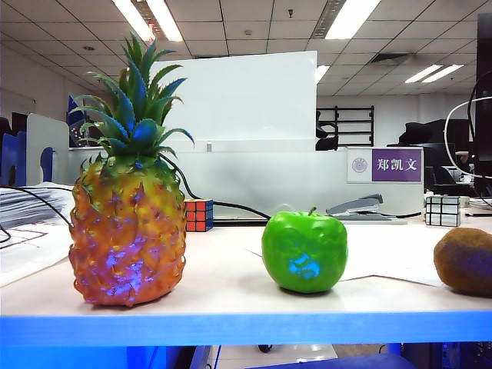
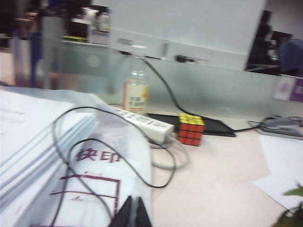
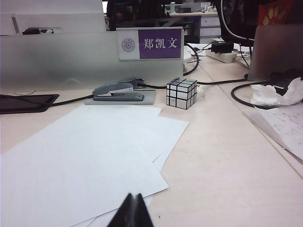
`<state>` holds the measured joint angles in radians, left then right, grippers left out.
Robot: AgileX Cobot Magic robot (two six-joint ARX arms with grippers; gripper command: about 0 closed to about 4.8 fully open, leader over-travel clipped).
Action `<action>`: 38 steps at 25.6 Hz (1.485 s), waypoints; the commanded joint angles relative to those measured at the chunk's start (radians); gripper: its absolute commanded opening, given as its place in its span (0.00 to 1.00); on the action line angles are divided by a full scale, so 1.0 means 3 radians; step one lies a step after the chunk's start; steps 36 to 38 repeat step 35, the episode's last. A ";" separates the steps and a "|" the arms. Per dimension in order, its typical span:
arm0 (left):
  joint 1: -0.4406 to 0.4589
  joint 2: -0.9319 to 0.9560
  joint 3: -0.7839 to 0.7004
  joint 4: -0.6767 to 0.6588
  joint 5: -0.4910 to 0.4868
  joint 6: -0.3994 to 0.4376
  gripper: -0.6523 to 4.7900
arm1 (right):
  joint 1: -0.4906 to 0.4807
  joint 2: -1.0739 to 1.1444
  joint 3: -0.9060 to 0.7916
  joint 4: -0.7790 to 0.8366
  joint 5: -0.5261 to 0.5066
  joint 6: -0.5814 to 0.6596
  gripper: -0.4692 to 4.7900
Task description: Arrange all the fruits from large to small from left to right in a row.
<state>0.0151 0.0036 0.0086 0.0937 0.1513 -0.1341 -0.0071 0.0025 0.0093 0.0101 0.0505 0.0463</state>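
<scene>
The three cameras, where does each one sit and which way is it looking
Exterior view: low at the table's front edge, facing the pineapple, apple and kiwi; no arm shows.
Left wrist view: above paper stacks, facing the colourful cube; shut left gripper shows.
Right wrist view: above loose sheets, facing the stapler and silver cube; shut right gripper shows.
Shared: both cubes and the stapler also appear in the exterior view.

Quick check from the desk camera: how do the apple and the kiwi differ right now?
The apple is glossy bright green; the kiwi is dull, fuzzy brown. The apple looks bigger than the kiwi. The apple shows whole near the middle with its stem up; the kiwi sits at the far right, cut off by the picture's edge. Both rest on the table, right of the pineapple, ungripped.
</scene>
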 commanded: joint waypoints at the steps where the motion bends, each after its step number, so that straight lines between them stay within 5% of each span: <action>1: -0.0001 -0.0005 0.0003 0.0037 -0.0172 0.0001 0.11 | 0.0003 -0.0005 -0.0025 0.0055 -0.0005 -0.0005 0.09; 38: -0.0004 -0.0005 0.0003 -0.0033 -0.0202 0.0248 0.11 | 0.0003 -0.0005 -0.0025 0.0055 -0.0004 -0.0005 0.09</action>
